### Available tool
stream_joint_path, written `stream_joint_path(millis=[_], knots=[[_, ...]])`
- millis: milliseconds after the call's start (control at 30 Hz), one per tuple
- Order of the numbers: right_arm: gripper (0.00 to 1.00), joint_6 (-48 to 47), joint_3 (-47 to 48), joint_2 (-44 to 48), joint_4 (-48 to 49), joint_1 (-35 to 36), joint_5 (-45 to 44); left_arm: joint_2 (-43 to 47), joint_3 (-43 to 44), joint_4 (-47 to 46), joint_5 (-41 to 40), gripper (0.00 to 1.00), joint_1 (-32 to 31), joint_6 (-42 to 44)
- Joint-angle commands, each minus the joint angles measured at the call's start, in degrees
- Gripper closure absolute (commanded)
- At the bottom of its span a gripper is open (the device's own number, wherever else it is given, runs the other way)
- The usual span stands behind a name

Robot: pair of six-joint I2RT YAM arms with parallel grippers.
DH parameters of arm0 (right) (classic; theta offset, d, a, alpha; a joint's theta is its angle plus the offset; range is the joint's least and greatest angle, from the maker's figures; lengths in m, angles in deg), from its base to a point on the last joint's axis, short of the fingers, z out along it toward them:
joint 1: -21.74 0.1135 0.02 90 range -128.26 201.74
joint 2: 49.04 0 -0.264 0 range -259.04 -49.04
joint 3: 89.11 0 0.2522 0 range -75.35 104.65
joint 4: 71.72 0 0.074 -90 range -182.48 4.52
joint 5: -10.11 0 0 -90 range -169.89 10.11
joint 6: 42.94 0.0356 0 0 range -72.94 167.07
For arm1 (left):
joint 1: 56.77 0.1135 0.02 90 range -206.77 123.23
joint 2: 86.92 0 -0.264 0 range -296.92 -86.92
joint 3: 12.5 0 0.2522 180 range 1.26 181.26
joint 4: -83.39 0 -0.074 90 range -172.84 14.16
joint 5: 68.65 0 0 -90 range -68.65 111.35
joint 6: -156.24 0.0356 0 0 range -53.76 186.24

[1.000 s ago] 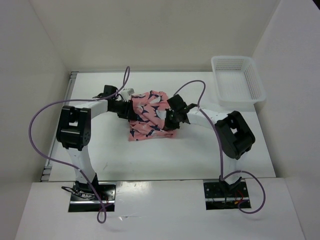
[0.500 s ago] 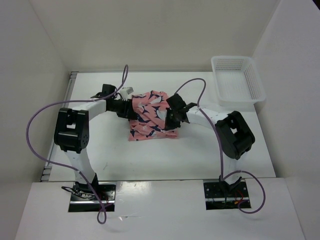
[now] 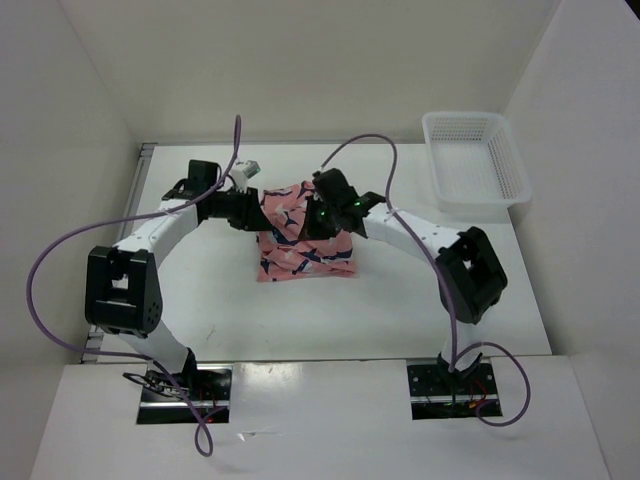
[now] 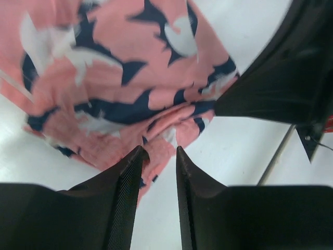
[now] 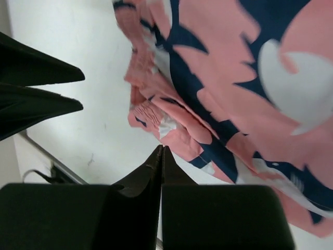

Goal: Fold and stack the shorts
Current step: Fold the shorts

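Note:
The salmon-pink shorts [image 3: 303, 243] with navy-and-white shapes lie bunched in a rough pile at mid-table. My left gripper [image 3: 250, 207] is at the middle of their left edge. In the left wrist view it [image 4: 158, 152] is open, bare table showing between its fingers [image 4: 127, 179], with the hem of the shorts [image 4: 125, 78] just past the tips. My right gripper [image 3: 322, 215] hangs over the middle of the pile. Its tips [image 5: 162, 149] are shut with nothing between them, just short of the shorts' folded edge [image 5: 234, 78].
A white mesh basket [image 3: 476, 160] stands at the far right of the table. White walls close in the table at the back and both sides. Purple cables loop over both arms. Each wrist view shows the other gripper close by.
Both grippers have moved toward the far side of the table. The right gripper has shifted left over the shorts, and the left arm's elbow has swung out left. The pile looks about as wide as before.

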Motion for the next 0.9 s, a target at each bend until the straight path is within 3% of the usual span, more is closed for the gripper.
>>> stream_joint_path(millis=[0,200,333,433,500,533,567,633,667,700,800,867], knots=[[0.99,-0.6,0.3,-6.1,1.6,2.2,4.3,1.4,-4.1,1.7,2.3,0.61,0.4,1.5],[1.00,-0.6,-0.3,-11.7,2.4,2.9,2.2,3.6,-3.6,3.7,1.1,0.61,0.4,1.5],[1.00,-1.9,4.0,-8.9,-0.5,2.9,0.3,4.1,-1.1,4.3,1.1,0.61,1.5,1.5],[0.79,-4.0,10.4,-3.6,-3.3,2.9,-2.7,5.5,1.8,5.5,1.1,0.61,2.0,1.5],[0.30,-5.3,14.1,-0.9,-6.8,2.9,-6.0,5.5,3.2,6.1,1.1,0.58,2.0,1.5],[0.13,-6.3,17.1,0.5,-7.9,2.9,-7.6,6.1,3.9,6.1,1.1,0.58,2.6,1.5],[0.03,-6.3,18.2,2.9,-9.9,2.4,-9.2,6.1,4.4,6.1,1.1,0.54,2.6,1.5],[0.00,-7.0,19.0,5.0,-11.7,-0.3,-12.2,6.6,5.2,6.1,1.1,0.47,3.1,1.5],[0.00,-7.0,19.0,7.3,-12.8,-1.6,-12.2,6.6,5.8,6.1,1.1,0.31,3.6,1.5],[0.00,-7.0,18.4,8.4,-13.4,-3.0,-13.6,6.6,5.8,6.1,1.6,0.26,3.6,1.5],[0.00,-7.0,13.3,12.8,-15.5,-9.3,-16.6,7.2,5.8,6.1,1.6,0.14,4.8,1.5],[0.00,-7.0,10.6,14.9,-16.6,-14.9,-18.0,7.8,5.8,6.1,1.6,0.12,4.8,1.5]])
